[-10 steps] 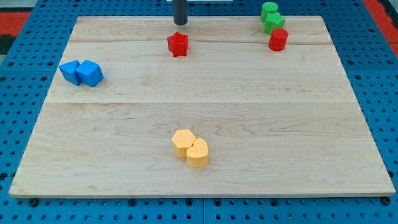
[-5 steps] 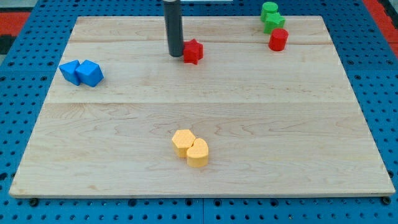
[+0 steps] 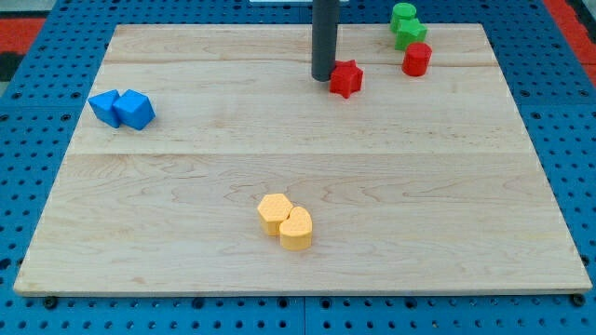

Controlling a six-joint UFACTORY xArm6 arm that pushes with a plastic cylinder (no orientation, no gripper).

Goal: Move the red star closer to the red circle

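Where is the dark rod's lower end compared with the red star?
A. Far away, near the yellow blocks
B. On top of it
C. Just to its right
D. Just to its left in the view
D: my tip sits right against the view's left side of the red star.

The room is brightly and evenly lit, and the pale wooden tabletop (image 3: 307,149) shows no hot spots or glare anywhere from edge to edge. Light seems to fall from above: shadows are short and soft, just thin dark rims hugging the bases of the blocks. The red star (image 3: 346,78) near the far edge casts only a small smudge beneath it, and the dark rod ending in my tip (image 3: 323,77) throws hardly any shadow. Colours are saturated and clean. Focus is sharp across the whole tabletop, with wood grain readable even at the near corners. The tabletop's edges look straight, with no bending visible.
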